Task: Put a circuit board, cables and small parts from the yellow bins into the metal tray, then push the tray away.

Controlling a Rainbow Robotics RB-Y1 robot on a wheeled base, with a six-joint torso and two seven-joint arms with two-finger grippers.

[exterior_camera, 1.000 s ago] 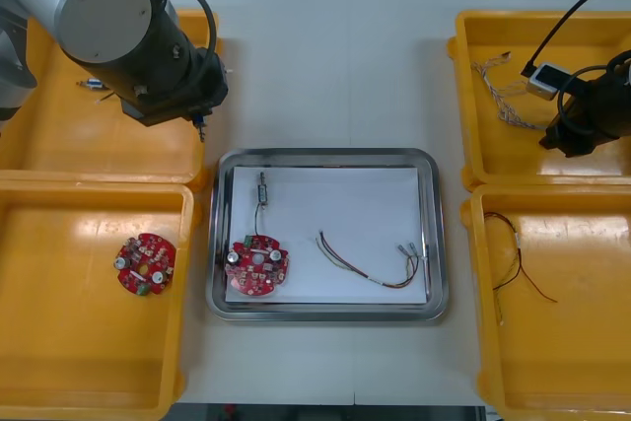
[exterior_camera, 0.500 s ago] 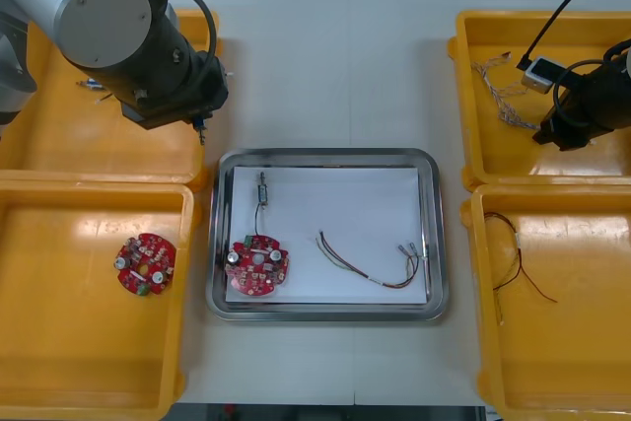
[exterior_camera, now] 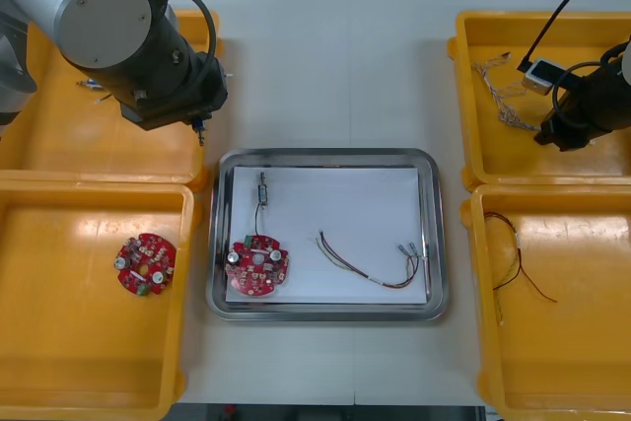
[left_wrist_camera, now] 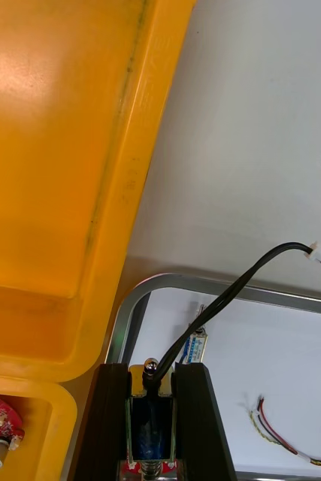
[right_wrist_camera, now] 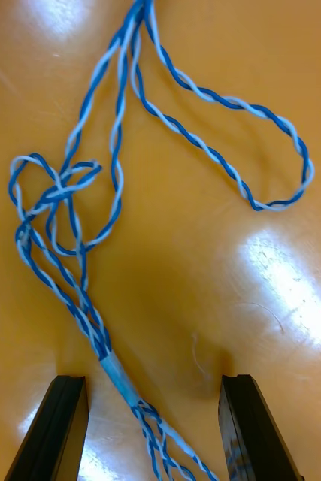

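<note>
My left gripper (exterior_camera: 200,127) hangs just past the far left corner of the metal tray (exterior_camera: 325,155). In the left wrist view this gripper (left_wrist_camera: 151,367) is shut on a small metal part (left_wrist_camera: 151,421), whose black cable (left_wrist_camera: 228,293) arcs up to a white plug. My right gripper (exterior_camera: 548,135) is low in the far right yellow bin (exterior_camera: 473,66), open, its fingers (right_wrist_camera: 55,428) either side of the twisted blue and white cable (right_wrist_camera: 119,161). The tray holds a red circuit board (exterior_camera: 256,265), a red and yellow cable (exterior_camera: 370,263) and a small metal part (exterior_camera: 263,189).
Another circuit board (exterior_camera: 145,263) lies in the near left bin (exterior_camera: 187,244). A thin dark cable (exterior_camera: 513,253) lies in the near right bin (exterior_camera: 473,244). Small metal parts (exterior_camera: 94,84) sit in the far left bin, partly behind my left arm.
My right gripper has shifted a little toward the far side of its bin, over the blue and white cable. The left arm and the tray's contents have not moved.
</note>
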